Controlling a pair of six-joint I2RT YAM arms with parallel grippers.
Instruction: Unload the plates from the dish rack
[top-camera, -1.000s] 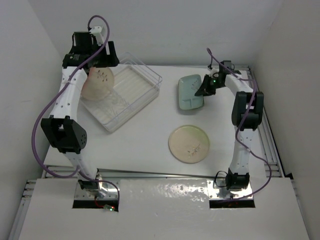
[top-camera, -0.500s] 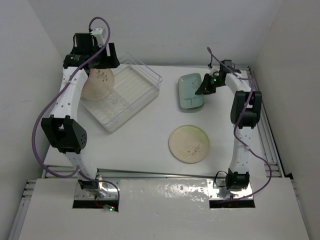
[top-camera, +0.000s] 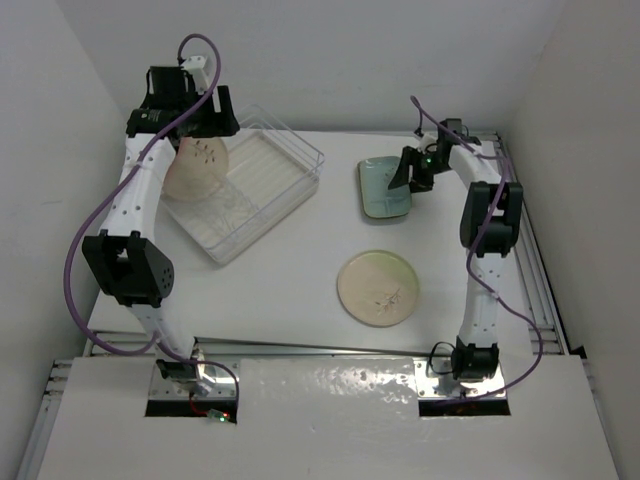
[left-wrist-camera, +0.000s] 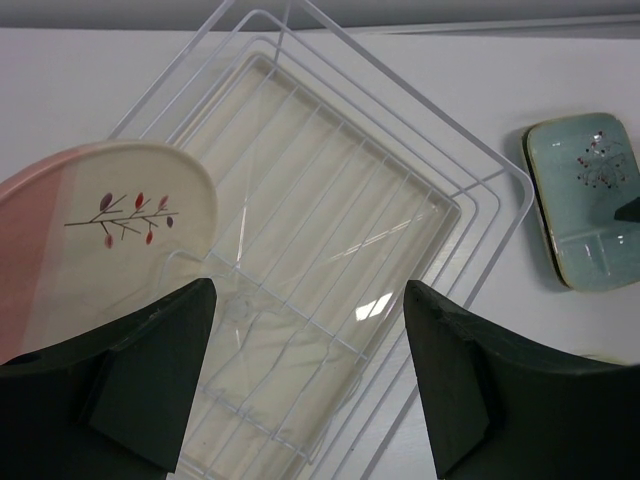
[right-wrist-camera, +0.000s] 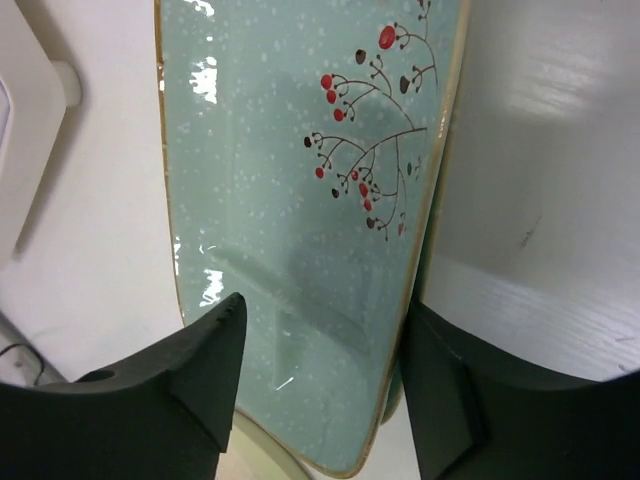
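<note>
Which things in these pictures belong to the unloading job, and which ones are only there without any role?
Belong to the job: dish rack; pink-and-cream plate; blue-green plate; yellow-green plate.

Only there: purple cable on the left arm; table.

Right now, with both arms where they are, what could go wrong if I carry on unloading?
1. The pink plate stands tilted in the rack and sits off to one side of the open left claw, not centred in it. Closing now might tip or push it rather than grip it.
2. The open right claw hangs low over the blue plate. A sideways pull-out could catch the rim and drag the plate.
</note>
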